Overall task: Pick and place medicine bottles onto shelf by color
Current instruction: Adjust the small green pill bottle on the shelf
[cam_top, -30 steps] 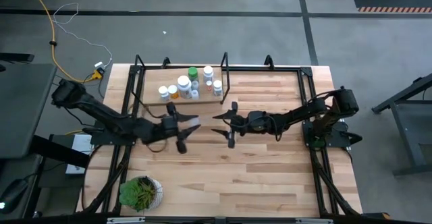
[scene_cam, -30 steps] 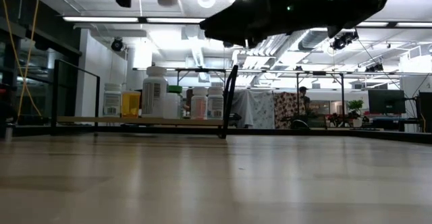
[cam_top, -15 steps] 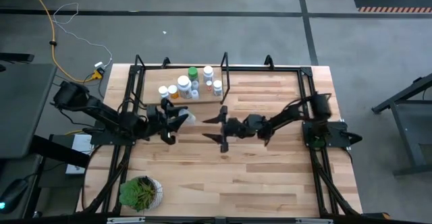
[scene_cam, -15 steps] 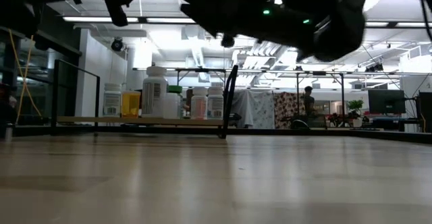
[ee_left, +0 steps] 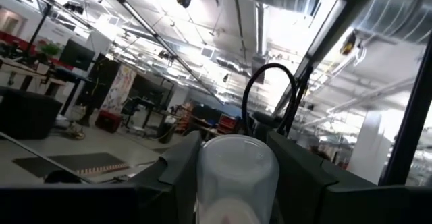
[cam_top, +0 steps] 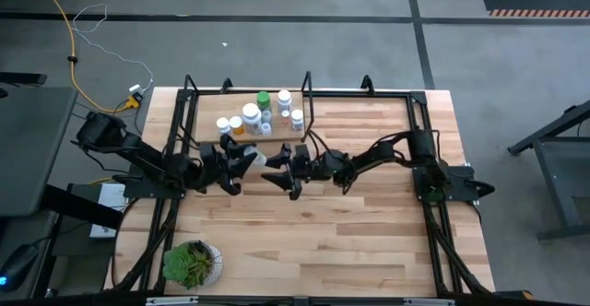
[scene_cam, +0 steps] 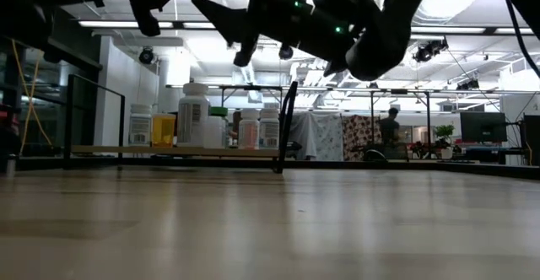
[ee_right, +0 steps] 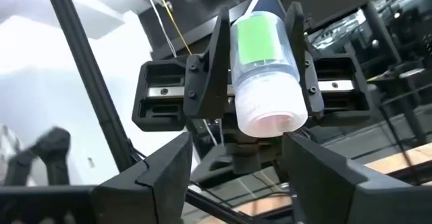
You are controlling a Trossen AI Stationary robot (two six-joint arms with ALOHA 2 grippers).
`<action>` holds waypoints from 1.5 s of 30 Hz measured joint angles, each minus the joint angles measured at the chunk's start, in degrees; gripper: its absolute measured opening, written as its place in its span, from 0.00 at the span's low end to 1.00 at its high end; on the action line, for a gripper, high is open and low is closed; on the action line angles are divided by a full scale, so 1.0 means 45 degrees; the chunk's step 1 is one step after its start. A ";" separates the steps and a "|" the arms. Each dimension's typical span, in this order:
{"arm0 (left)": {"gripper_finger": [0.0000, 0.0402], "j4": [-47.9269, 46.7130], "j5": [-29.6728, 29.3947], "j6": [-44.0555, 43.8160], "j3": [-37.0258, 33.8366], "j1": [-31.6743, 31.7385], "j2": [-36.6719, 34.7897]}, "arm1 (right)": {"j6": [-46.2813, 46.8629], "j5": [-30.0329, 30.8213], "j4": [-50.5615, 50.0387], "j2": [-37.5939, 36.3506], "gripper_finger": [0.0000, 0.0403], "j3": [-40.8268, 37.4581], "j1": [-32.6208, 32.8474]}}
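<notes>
Two tools: the left tool [cam_top: 247, 160] and the right tool [cam_top: 283, 170] face each other above the middle of the worktop [cam_top: 369, 241], tips close together.
Left tool state: clenched on a small white bottle with a green label [ee_right: 264, 65]; its fingers [ee_right: 209, 62] press on both sides of the bottle.
Held bottle: it lies sideways in the air, its free end pointing to the right tool; in the high view it shows as a pale spot [cam_top: 259, 161] just in front of the left tool.
Right tool state: released, its two dark fingers [ee_right: 152, 177] partly open, nothing between them.
Right tool place: just beside the free end of the held bottle, not touching it as far as I can tell.
Shelf: the shelf [cam_top: 207, 135] stands behind both tools, at the far edge of the worktop, nearer to the left tool.
Bottles on shelf: a group of bottles stands there, mostly white [cam_top: 251, 118], one with a green cap [cam_top: 264, 99], one orange [cam_top: 235, 123].
Low view: the shelf bottles [scene_cam: 193, 114] stand upright in a row, both arms hang dark above.
Plant: a potted plant [cam_top: 192, 262] sits at the near worktop edge, well apart from the left tool.
</notes>
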 joint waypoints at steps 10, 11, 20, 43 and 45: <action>0.35 0.0001 -0.0254 -0.0425 -0.0005 -0.0034 -0.0136 | 0.0338 0.1380 -0.0656 0.0023 0.55 0.0440 -0.0015; 0.35 -0.0002 -0.0246 -0.0372 -0.0022 -0.0084 -0.0132 | 0.0262 0.1391 -0.0691 -0.0017 0.55 0.0445 -0.0041; 0.35 0.0007 -0.0210 -0.0625 0.0007 -0.0146 -0.0172 | 0.0121 0.1421 0.0758 -0.0049 0.55 0.0462 -0.0034; 0.35 -0.0155 -0.0290 -0.1291 0.0122 -0.0126 -0.0177 | 0.0287 0.1387 -0.0210 -0.0025 0.55 0.0450 0.0064; 0.35 -0.0227 -0.0253 -0.1291 0.0202 -0.0126 -0.0177 | 0.0378 0.1375 -0.0248 -0.0029 0.55 0.0445 0.0068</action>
